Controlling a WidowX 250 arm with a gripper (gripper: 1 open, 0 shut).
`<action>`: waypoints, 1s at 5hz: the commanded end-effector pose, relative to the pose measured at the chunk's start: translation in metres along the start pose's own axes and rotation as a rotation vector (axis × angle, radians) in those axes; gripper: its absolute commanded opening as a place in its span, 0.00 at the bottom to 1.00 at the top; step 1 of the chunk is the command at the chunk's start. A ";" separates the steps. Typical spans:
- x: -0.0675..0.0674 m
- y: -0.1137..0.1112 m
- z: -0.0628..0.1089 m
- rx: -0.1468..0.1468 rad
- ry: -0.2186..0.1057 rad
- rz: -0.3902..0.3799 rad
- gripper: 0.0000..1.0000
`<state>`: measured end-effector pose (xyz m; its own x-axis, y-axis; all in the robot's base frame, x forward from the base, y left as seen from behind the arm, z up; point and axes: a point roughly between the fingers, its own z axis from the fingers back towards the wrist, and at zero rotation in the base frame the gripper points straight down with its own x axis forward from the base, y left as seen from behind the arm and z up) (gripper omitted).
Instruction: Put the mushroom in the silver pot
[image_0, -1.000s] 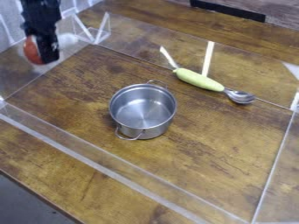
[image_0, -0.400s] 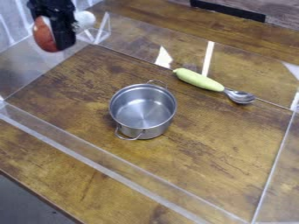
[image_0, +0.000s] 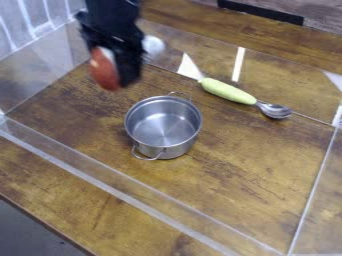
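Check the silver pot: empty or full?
Empty: the silver pot shows bare shiny metal across its visible floor and inner wall.

No readable text or markings can be seen.

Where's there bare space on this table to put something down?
The widest bare patch is wood right of the silver pot, below the spoon. Another lies left of the pot, toward the near clear strip. It's crowded above the pot: the gripper hovers there with the mushroom.
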<state>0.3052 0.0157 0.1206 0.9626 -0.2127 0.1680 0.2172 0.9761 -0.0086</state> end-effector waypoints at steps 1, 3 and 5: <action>0.008 -0.015 -0.015 -0.014 -0.032 0.025 0.00; 0.020 -0.005 -0.045 -0.013 -0.001 0.060 0.00; 0.022 0.035 -0.056 -0.012 0.005 0.011 1.00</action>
<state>0.3338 0.0343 0.0528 0.9705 -0.2140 0.1113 0.2197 0.9746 -0.0422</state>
